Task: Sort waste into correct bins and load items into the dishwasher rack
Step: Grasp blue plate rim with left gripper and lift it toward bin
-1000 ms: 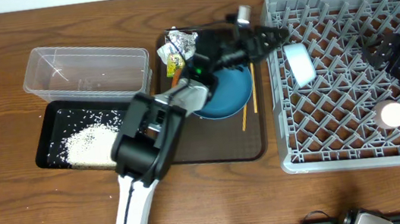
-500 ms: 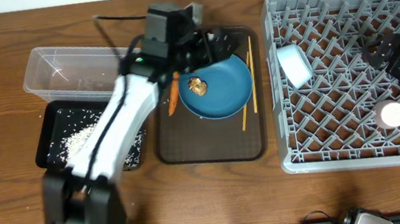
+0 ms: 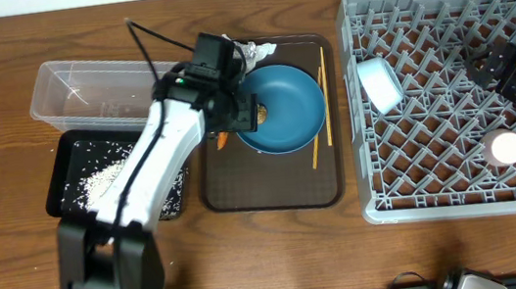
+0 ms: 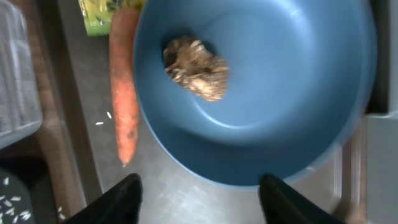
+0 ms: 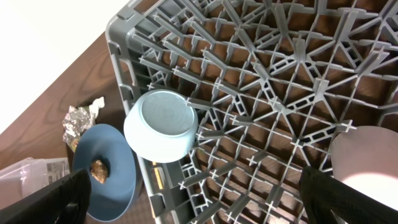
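The dark blue plate lies on the brown serving tray and holds the brown food lump. My left gripper hovers open and empty over the plate's left rim. In the left wrist view its fingers straddle the near rim of the plate, with the lump ahead and the orange carrot lying left of the plate. The crumpled wrapper lies behind the plate. The chopsticks lie right of it. My right gripper is open above the grey rack.
The clear tub stands at the left, and the black tray with white rice is in front of it. The white bowl lies on its side in the rack. A pink-inside cup stands at the rack's front right.
My left gripper has moved from the rack's left edge to the left and a little toward the front, to the plate's left rim. It now covers most of the carrot. The right arm has not moved.
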